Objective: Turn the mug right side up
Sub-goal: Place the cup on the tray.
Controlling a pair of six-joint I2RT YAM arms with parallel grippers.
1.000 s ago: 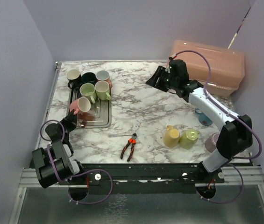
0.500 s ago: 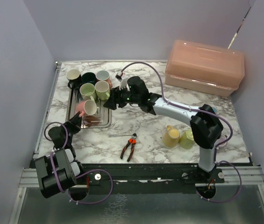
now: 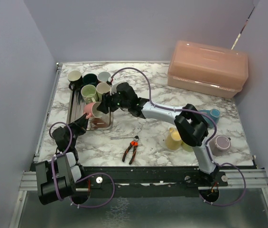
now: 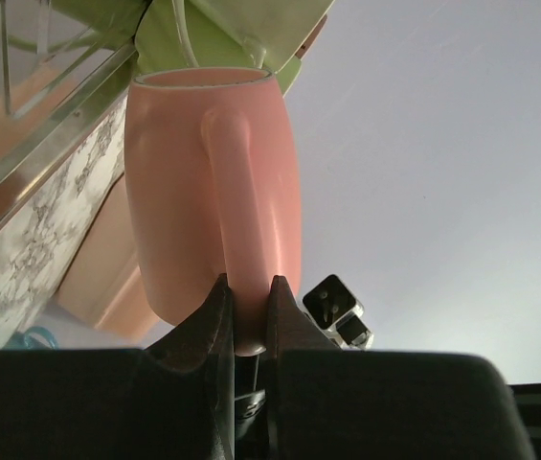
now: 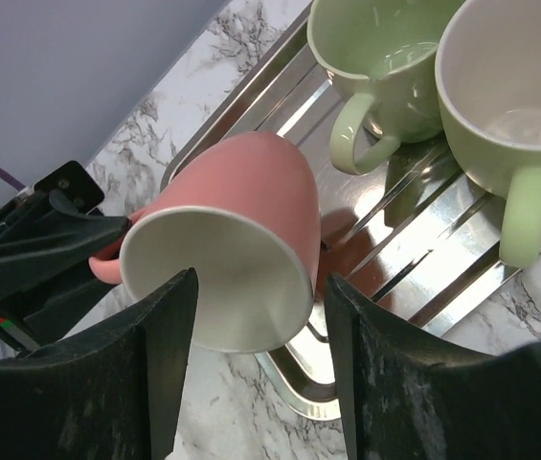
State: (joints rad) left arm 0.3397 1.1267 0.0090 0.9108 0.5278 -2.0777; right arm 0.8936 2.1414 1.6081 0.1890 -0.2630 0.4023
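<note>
glossy pink ceramic mug [image 5: 241, 220] tilted | left gripper [image 4: 248, 292] clamped on its loop handle | right gripper [image 5: 256, 307] fingers apart, flanking rim | ribbed steel tray [image 5: 414, 278] beneath, desk's left edge

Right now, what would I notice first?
A pink mug tipped sideways over the metal tray at left, its handle pinched by the left gripper. The right gripper reaches across, open beside its rim. A big pink box sits at the far right corner.

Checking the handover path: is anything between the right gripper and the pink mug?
Nothing visible. The open right gripper faces the pink mug mouth-on, and the left gripper holds its handle.
</note>
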